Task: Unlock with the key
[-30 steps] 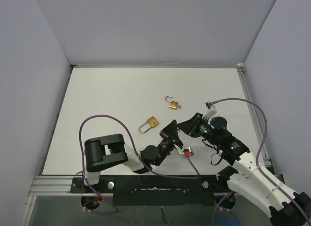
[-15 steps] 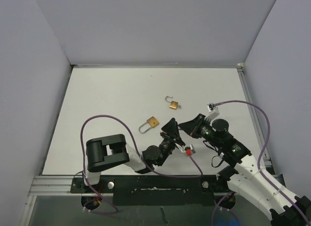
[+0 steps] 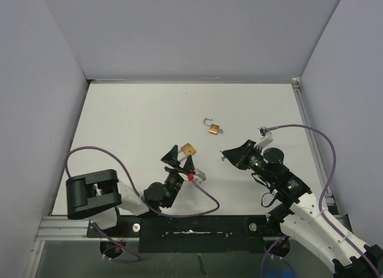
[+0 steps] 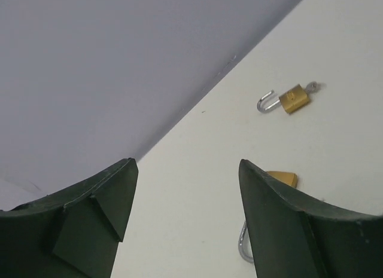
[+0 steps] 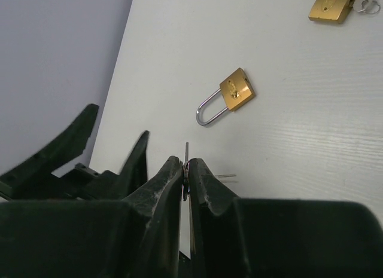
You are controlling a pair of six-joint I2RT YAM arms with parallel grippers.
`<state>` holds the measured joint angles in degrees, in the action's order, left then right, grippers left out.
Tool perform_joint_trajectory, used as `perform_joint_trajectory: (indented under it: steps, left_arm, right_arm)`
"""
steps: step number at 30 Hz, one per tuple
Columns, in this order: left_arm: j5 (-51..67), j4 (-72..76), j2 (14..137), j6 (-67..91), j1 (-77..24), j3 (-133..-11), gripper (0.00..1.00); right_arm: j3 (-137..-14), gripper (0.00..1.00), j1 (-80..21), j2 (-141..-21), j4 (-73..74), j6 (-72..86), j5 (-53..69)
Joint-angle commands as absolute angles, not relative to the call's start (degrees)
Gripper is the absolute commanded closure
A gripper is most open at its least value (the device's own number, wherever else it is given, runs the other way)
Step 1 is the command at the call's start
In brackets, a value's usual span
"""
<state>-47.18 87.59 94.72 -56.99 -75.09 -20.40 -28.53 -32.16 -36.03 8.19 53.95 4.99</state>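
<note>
- Right wrist view: the right pincer (image 5: 187,165) is clenched on a thin key (image 5: 187,149). The blade pokes out past the tips toward the closed brass padlock (image 5: 234,91). That padlock lies flat on the bench (image 5: 311,128) ahead, near but not touching. The hold looks meant for lining the blade up with the keyhole.
- The left pincer (image 3: 179,158) is released, jaws spread, and hangs well above that padlock, with one finger partly hiding it. I judge it is meant to steady the lock for the insertion.
- A second padlock (image 3: 213,129), its shackle sprung and what looks like a key at its base, lies farther back, apart from both arms.
- Both arms reach forward well above the bench, angled toward each other.
</note>
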Motion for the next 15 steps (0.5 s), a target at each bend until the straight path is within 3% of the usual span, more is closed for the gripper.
perform_joint_trajectory:
  steps: [1,3,7,12,15]
  left_arm:
    - [-45.57,87.03,78.45,-31.24,-71.99,-15.70,0.32]
    - [-39.60,70.34,70.82,-20.55,-68.55,-16.14,0.32]
    - [-28.10,53.38,60.84,-6.86,-60.37,-17.38,0.32]
    - [-13.58,36.83,59.66,2.08,-50.75,-22.69,0.32]
    - [-1.50,34.43,61.65,7.72,-44.27,-24.23,0.32]
  right_arm:
    - [-26.62,1.00,-31.29,-35.55,4.53,50.19,4.34]
    - [-25.48,1.00,-30.85,-35.87,3.64,49.33,4.46]
    - [-23.61,1.00,-30.10,-37.30,2.21,47.67,5.41]
    - [-22.62,1.00,-29.45,-37.39,0.66,47.51,6.07]
    - [-23.29,1.00,-29.37,-37.29,1.38,46.89,6.24]
